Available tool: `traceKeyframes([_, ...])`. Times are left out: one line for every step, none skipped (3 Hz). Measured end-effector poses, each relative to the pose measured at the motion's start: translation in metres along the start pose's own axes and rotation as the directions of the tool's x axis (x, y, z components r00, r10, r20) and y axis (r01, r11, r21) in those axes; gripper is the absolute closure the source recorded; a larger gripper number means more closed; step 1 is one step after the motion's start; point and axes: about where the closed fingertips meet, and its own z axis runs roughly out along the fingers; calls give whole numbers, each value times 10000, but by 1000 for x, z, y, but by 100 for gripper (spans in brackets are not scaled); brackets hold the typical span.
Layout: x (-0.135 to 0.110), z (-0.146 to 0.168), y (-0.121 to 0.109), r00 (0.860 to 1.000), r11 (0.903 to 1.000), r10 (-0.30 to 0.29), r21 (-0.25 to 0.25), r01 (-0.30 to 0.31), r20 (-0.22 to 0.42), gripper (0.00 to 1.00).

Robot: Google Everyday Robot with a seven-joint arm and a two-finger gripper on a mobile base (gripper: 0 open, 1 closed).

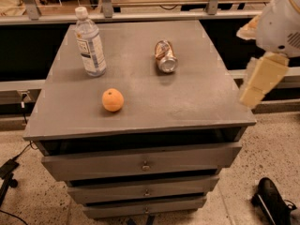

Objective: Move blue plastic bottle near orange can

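Observation:
The blue plastic bottle [90, 42] stands upright at the back left of the grey cabinet top [197, 102]; it is clear and bluish with a white cap and a white-and-blue label. The orange can [165, 56] lies on its side at the back middle, silver end toward me, well to the right of the bottle. My gripper [271, 201] is the white and cream shape at the upper right, beside the cabinet's right edge and to the right of both objects. It holds nothing that I can see. The white and cream arm [262, 78] hangs off the cabinet's right edge.
A round orange fruit [113, 100] sits front left on the top, in front of the bottle. The cabinet has drawers [140, 165] below. A dark rail and a shelf run behind it. Cables lie on the speckled floor at the left [9, 172].

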Motion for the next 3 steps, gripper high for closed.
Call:
traceKeyframes([-106,10,-41,9786,9925,-1187,473,1123,1681,0])
traceKeyframes([-212,14,-68,9332,9744,-2241,837,2088,2809,0])
traceKeyframes([-264,8,-66,8969,9574,-2887,1020,2701,3350,0])
